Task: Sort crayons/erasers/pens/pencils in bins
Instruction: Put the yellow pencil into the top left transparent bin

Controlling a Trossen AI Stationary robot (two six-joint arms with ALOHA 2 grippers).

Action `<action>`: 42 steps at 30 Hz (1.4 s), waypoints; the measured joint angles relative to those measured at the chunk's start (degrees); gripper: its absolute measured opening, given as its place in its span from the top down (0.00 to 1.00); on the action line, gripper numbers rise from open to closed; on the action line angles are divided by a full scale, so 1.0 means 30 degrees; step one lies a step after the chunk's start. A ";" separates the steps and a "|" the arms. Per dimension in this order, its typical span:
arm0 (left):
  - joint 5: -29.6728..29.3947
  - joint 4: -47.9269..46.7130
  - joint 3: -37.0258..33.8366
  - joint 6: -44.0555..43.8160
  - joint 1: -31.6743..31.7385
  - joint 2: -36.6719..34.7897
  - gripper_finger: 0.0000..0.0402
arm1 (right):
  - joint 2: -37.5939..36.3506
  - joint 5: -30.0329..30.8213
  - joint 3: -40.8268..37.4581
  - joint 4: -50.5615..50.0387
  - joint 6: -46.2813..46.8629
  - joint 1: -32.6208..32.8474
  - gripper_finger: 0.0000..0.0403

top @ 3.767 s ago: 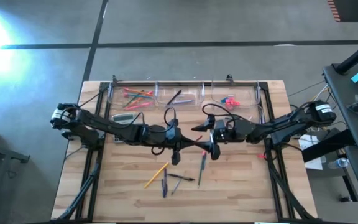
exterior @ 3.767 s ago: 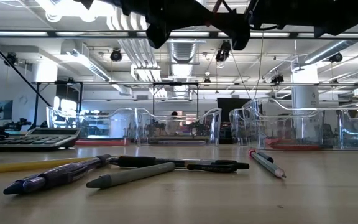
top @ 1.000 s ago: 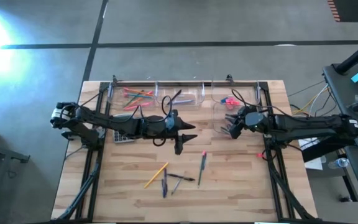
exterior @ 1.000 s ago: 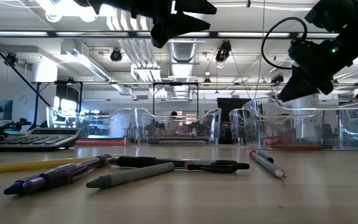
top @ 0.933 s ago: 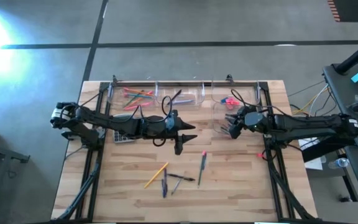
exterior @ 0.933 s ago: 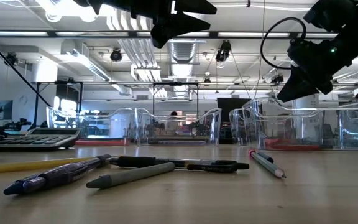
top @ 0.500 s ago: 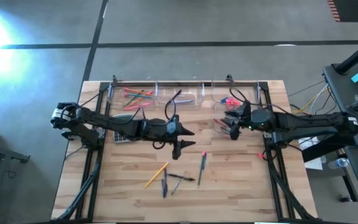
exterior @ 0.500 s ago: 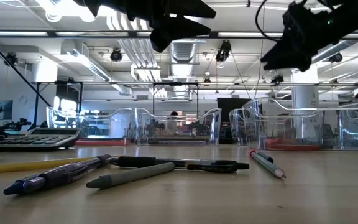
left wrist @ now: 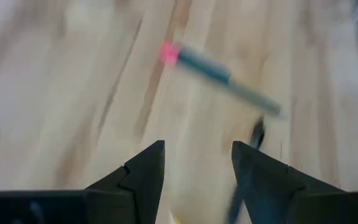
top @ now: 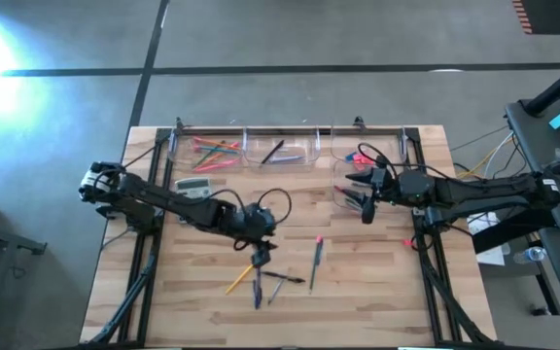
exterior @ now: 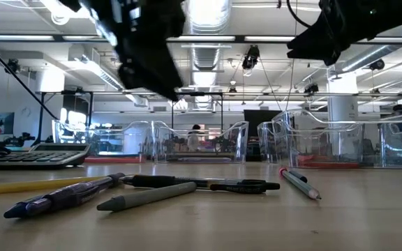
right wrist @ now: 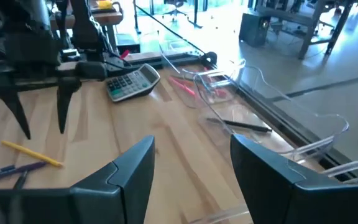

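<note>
Pens [top: 278, 281] lie just beneath left gripper [top: 259, 261], apparently untouched.

A grey concrete floor [top: 358, 39] surrounds the table; ceiling ducts [exterior: 208, 59] and strip lights hang overhead.

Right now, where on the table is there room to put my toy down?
Bare wood lies at the table's front left corner and front right corner, either side of the loose pens and the yellow pencil. The back is crowded with bins and the calculator.
</note>
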 joint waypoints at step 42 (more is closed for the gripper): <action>-0.0671 0.3731 -0.8309 1.2810 0.6533 -0.8850 0.57 | 0.2720 0.1184 -0.0015 0.8541 -0.2418 -0.1325 0.50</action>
